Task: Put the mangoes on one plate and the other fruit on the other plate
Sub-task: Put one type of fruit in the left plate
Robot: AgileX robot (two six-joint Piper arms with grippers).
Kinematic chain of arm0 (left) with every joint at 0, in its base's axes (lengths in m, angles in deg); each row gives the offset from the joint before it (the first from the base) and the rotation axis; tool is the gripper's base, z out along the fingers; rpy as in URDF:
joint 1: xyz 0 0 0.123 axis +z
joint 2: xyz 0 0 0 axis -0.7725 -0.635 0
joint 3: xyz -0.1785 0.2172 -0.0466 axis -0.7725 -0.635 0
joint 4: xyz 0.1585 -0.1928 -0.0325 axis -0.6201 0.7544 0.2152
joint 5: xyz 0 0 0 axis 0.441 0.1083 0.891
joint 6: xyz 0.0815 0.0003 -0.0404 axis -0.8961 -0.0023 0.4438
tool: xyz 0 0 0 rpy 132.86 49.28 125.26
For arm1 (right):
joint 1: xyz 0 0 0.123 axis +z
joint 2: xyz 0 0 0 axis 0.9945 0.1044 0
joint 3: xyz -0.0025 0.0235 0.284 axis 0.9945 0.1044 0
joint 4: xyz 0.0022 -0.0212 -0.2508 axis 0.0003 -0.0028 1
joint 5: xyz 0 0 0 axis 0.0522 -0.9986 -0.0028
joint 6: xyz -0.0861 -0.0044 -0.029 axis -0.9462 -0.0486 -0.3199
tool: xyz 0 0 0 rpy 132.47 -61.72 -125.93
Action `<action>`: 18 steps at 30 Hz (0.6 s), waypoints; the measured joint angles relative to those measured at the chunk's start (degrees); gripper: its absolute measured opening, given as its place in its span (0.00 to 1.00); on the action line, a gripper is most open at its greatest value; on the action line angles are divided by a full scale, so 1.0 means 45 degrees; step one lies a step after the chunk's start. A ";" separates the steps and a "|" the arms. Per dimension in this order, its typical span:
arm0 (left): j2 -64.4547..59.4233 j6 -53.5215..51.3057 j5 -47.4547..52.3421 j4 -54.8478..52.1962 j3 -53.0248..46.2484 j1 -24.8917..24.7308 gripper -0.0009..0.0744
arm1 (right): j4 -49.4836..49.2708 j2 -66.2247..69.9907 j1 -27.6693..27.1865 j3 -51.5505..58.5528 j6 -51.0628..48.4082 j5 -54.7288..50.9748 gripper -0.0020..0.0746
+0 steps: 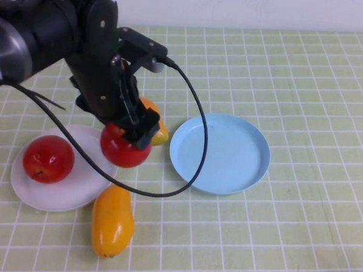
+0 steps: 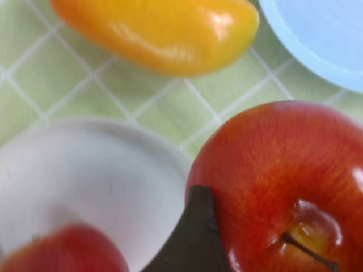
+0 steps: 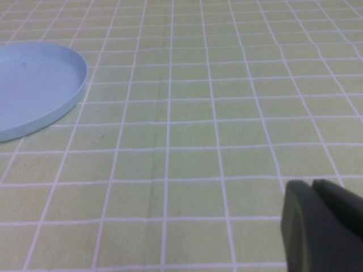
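Your left pincer (image 1: 128,138): clenched on a red apple (image 1: 125,147), held at the edge of the white plate (image 1: 63,194). One dark finger (image 2: 190,238) shows against the apple's side in the left wrist view, with the stem dimple facing the camera.

Second apple (image 1: 48,159): resting on the white plate, on the far side of the plate from your left pincer and apart from the held apple.

Mango, first (image 1: 155,123): lying on the bench just behind your left pincer, partly hidden by it, between the pincer and the blue plate (image 1: 220,152).

Mango, second (image 1: 112,221): lying on the bench near your left pincer, toward the robot's side, touching or just beside the white plate's rim.

Blue plate: on the bench beside your left pincer, opposite the white plate, with nothing on it. A black cable (image 1: 196,149) loops across its near edge.

Your right pincer (image 3: 323,224): low over the bare checkered bench (image 3: 198,141), well apart from the fruit, with the blue plate off to one side; its fingers sit closed together, holding nothing.
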State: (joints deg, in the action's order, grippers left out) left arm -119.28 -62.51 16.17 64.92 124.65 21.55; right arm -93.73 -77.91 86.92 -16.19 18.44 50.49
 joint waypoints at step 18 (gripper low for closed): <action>-0.1403 0.0445 0.0157 -0.0800 0.0000 0.1346 0.78 | 0.0000 0.0000 0.0000 0.0000 0.0000 0.0000 0.00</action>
State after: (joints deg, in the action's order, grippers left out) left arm -125.59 -60.51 16.88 61.32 124.65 27.61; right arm -93.73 -77.91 86.92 -16.19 18.44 50.49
